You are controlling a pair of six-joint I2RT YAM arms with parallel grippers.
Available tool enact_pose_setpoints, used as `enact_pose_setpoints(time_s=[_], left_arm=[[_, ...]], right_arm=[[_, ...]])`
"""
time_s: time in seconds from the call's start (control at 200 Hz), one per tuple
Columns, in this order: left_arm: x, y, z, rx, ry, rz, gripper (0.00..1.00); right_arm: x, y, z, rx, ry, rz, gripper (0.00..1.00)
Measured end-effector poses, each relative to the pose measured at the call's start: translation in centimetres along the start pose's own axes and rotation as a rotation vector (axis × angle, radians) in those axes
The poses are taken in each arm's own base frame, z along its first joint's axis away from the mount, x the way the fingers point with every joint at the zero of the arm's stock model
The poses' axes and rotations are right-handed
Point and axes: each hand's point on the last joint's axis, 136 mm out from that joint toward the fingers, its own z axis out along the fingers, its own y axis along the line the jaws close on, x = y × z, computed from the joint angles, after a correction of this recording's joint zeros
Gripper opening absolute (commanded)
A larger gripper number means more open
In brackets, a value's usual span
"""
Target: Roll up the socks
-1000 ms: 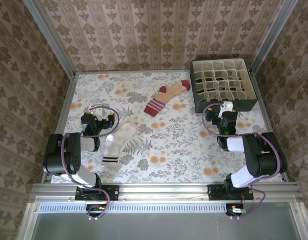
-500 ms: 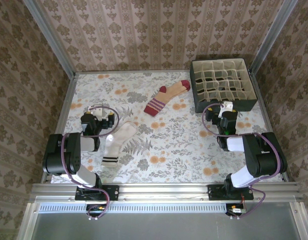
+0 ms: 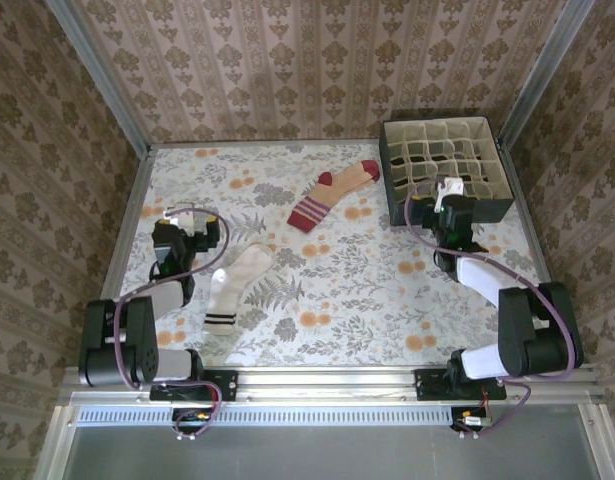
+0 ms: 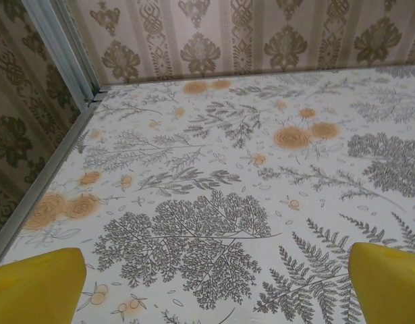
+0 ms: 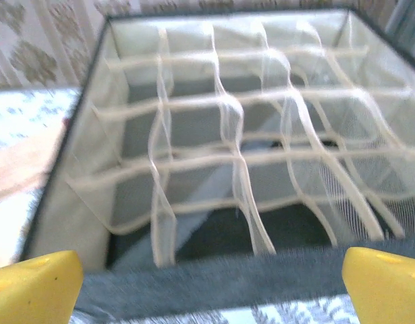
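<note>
The cream-white sock (image 3: 237,284) with two dark cuff stripes lies flat at the table's left centre. The tan sock (image 3: 332,194) with maroon toe, heel and striped cuff lies farther back, near the middle. My left gripper (image 3: 185,224) hovers just left of the cream sock; its yellow fingertips (image 4: 38,283) stand wide apart over bare floral cloth, holding nothing. My right gripper (image 3: 440,197) is at the near edge of the divided box, and its yellow fingertips (image 5: 35,287) are spread with nothing between them.
A dark fabric box (image 3: 502,208) with cream mesh dividers (image 5: 234,162) stands at the back right corner. Metal frame rails (image 4: 55,54) and patterned walls close in the table on three sides. The floral tablecloth (image 3: 347,290) spreads between the arms.
Both arms have risen a little. The left gripper has moved up at the table's left side. The right gripper has moved up and slightly back at the box's front edge. The socks have not moved.
</note>
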Motion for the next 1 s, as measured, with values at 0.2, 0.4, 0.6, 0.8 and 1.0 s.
enact_pose_setpoints(time_s=[0.2,0.4,0.6,0.8,1.0], left_arm=[[-2.0,0.1,-1.7,0.006,0.108,-0.105,0.84],[-0.5,-0.1,-5.5,-0.005,0.274,-0.239,0.76],[3.5,-2.2,-9.2,0.039,0.473,-0.394,0.65],[8.1,-5.2,-11.9,0.107,0.636,-0.478,0.49],[12.8,-6.5,-13.1,0.106,0.807,-0.548,0.26]], right_arm=[[-2.0,7.0,-1.3,-0.099,0.071,0.004,0.93],[3.6,19.5,-2.4,-0.279,0.268,-0.074,0.89],[9.0,33.6,-4.9,-0.485,0.410,-0.148,0.92],[13.1,40.7,-7.3,-0.616,0.509,-0.161,0.92],[13.7,41.6,-5.8,-0.616,0.549,-0.152,0.91]])
